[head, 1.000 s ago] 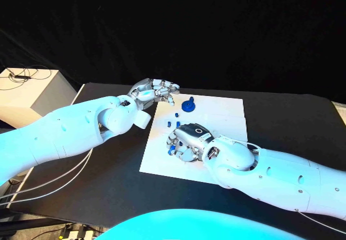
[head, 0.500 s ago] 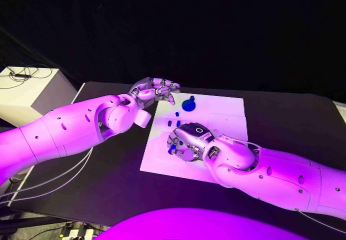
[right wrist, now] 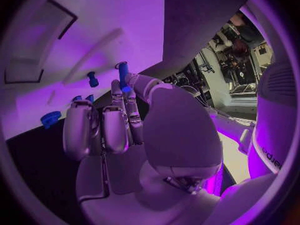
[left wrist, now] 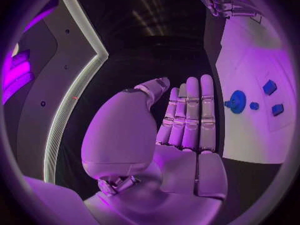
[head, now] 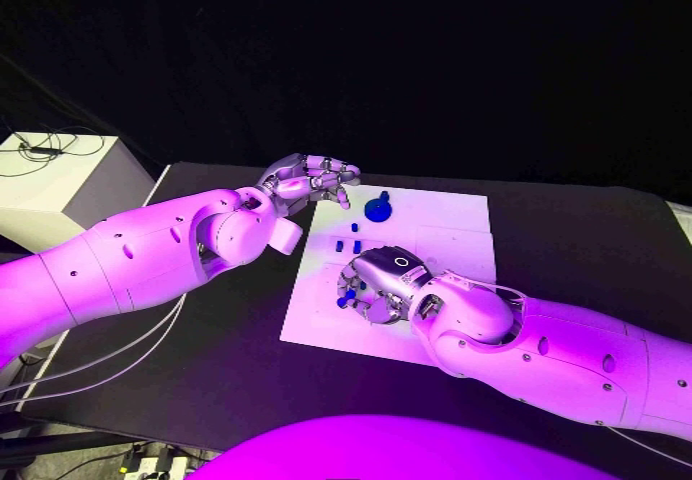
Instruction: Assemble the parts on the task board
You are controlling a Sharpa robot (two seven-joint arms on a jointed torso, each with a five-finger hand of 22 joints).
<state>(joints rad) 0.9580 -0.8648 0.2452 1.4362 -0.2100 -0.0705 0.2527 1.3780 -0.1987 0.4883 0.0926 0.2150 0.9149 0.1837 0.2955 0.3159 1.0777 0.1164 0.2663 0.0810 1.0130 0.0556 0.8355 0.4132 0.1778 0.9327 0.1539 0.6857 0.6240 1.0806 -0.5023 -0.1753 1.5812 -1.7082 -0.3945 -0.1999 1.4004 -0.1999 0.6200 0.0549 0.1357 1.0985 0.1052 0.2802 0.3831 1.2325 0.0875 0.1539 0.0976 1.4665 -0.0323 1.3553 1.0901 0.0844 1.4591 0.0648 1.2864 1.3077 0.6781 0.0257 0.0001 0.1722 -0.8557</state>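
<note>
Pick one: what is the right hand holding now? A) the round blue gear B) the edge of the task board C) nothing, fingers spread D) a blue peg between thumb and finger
D: the right wrist view shows the right hand pinching a blue peg between thumb and fingertip above the white task board, while the round blue gear lies apart on the board.

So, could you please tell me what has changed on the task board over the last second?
Very little. The right robot hand has stayed low over the task board, pinching a blue peg that shows in the right wrist view. The left robot hand is still open, off the board's far corner. The round blue part and the small blue parts lie where they were.
</note>
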